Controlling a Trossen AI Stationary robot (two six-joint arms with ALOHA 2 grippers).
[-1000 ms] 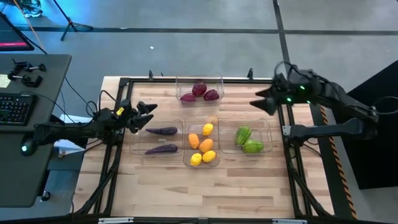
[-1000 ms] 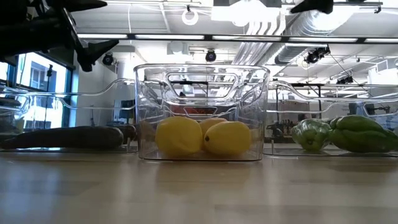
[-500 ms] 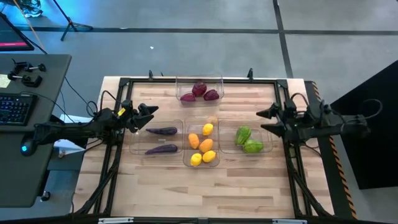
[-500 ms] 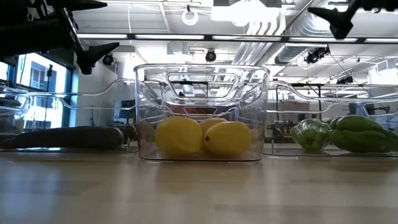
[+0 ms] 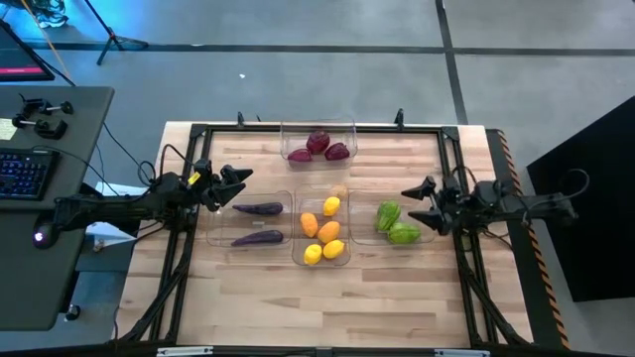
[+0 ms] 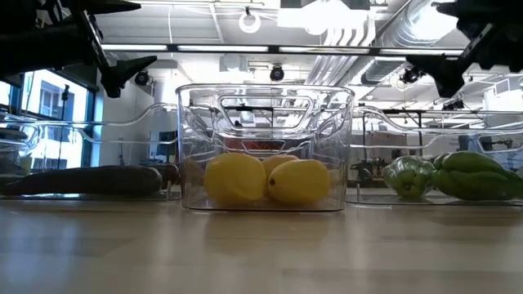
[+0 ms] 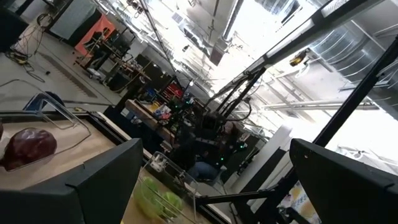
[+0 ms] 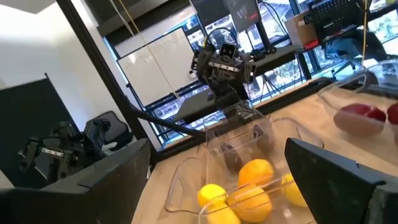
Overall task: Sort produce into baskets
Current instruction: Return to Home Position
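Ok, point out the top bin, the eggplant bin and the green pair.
top bin (image 5: 317,123), high view, far rim.
eggplant bin (image 5: 222,224), high view, bare floor, left end.
green pair (image 5: 388,214), high view, upper one's middle.

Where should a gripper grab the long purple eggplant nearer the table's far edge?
Across its slim middle, from straight above: the eggplant lies flat in its open-topped bin, whose walls would likely block sideways approaches. The left gripper hovers nearest.
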